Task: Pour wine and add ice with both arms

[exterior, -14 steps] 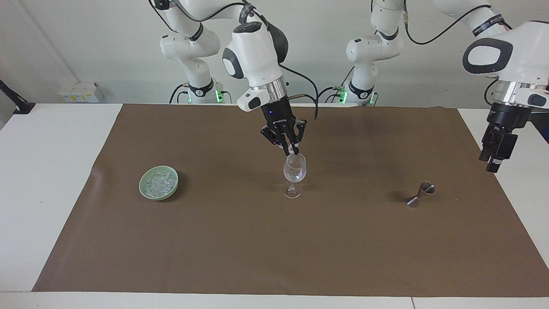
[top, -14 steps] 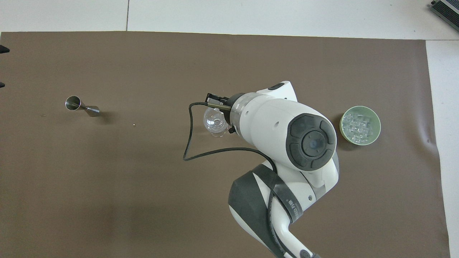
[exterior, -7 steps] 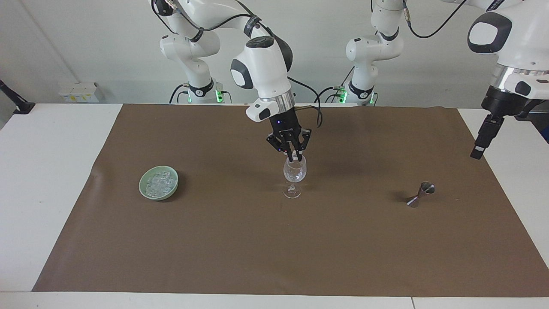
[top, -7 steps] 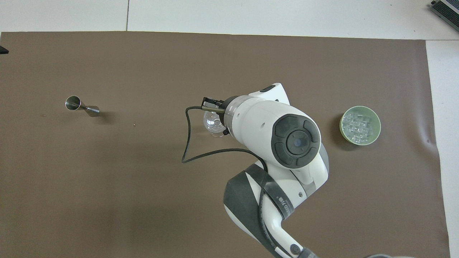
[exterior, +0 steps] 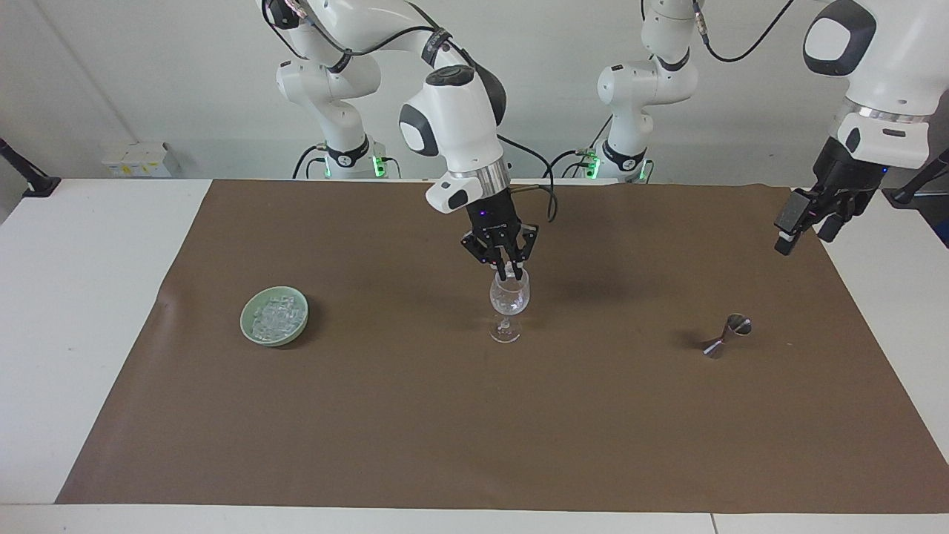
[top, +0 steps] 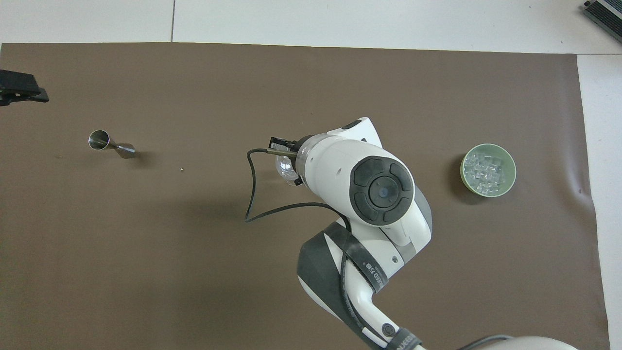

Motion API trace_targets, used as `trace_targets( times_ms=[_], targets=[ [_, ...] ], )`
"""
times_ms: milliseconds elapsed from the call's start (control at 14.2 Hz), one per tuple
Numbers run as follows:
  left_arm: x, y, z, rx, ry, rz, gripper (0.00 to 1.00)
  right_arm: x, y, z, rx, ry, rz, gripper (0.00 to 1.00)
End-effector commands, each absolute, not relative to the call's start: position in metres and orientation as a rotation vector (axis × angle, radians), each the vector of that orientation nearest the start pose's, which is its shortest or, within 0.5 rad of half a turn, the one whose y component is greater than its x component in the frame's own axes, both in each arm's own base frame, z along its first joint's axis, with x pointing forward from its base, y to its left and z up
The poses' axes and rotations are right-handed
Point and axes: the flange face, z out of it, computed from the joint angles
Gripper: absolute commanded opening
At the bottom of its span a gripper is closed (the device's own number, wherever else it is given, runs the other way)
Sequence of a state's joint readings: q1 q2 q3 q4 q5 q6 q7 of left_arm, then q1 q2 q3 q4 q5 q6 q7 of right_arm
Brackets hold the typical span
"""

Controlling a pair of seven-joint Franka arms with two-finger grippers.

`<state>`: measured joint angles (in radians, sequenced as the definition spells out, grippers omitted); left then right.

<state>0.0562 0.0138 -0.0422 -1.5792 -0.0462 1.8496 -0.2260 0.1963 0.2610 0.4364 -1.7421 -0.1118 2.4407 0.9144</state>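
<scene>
A brown mat is spread over the white table. A stemmed wine glass is seen upright near the middle of the mat, with clear pieces visible in its bowl. The right gripper is positioned directly over the glass, its fingertips slightly apart at the rim; whether anything is pinched between them cannot be told. From overhead the glass is largely covered by the right arm's wrist. The ice is piled in a pale green bowl that sits on the mat toward the right arm's end of the table, well apart from the glass; the same bowl and its glittering cubes are clear in the overhead view. A metal jigger is found lying on its side toward the left arm's end, also noted from above. The left gripper is held raised over the mat's edge at that end, fingers spread and holding nothing.
</scene>
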Motion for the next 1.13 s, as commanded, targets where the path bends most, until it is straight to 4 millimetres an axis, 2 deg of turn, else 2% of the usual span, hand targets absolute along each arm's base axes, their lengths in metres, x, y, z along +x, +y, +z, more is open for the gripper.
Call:
trace_targets(
  times_ms=[0, 71, 212, 353, 565, 636, 706, 777, 847, 1059],
  targets=[
    [0.562, -0.015, 0.658, -3.164, -0.234, -0.317, 1.0, 0.558, 0.378, 0.487, -2.729, 0.359, -0.484, 0.02],
    [0.556, -0.022, 0.661, -3.168, -0.171, -0.283, 1.0, 0.558, 0.378, 0.486, -2.73, 0.359, -0.483, 0.11],
    [0.548, -0.027, 0.66, -3.169, -0.035, -0.214, 1.0, 0.558, 0.378, 0.486, -2.729, 0.362, -0.481, 0.41],
    [0.543, -0.025, 0.658, -3.164, 0.096, -0.172, 1.0, 0.558, 0.378, 0.487, -2.728, 0.362, -0.482, 0.62],
    [0.536, -0.02, 0.655, -3.165, 0.098, -0.107, 1.0, 0.558, 0.378, 0.487, -2.728, 0.362, -0.482, 0.69],
    [0.535, -0.02, 0.651, -3.166, 0.1, -0.092, 1.0, 0.557, 0.379, 0.487, -2.729, 0.361, -0.481, 0.75],
    [0.533, -0.018, 0.651, -3.167, 0.095, -0.09, 1.0, 0.558, 0.377, 0.487, -2.734, 0.364, -0.483, 0.9],
    [0.532, -0.018, 0.649, -3.167, 0.098, -0.08, 1.0, 0.562, 0.371, 0.487, -2.743, 0.371, -0.49, 1.0],
    [0.532, -0.016, 0.65, -3.167, 0.091, -0.083, 1.0, 0.568, 0.36, 0.488, -2.752, 0.389, -0.506, 1.0],
    [0.531, -0.014, 0.653, -3.165, 0.088, -0.09, 1.0, 0.583, 0.307, 0.506, -2.835, 0.472, -0.538, 1.0]
  ],
)
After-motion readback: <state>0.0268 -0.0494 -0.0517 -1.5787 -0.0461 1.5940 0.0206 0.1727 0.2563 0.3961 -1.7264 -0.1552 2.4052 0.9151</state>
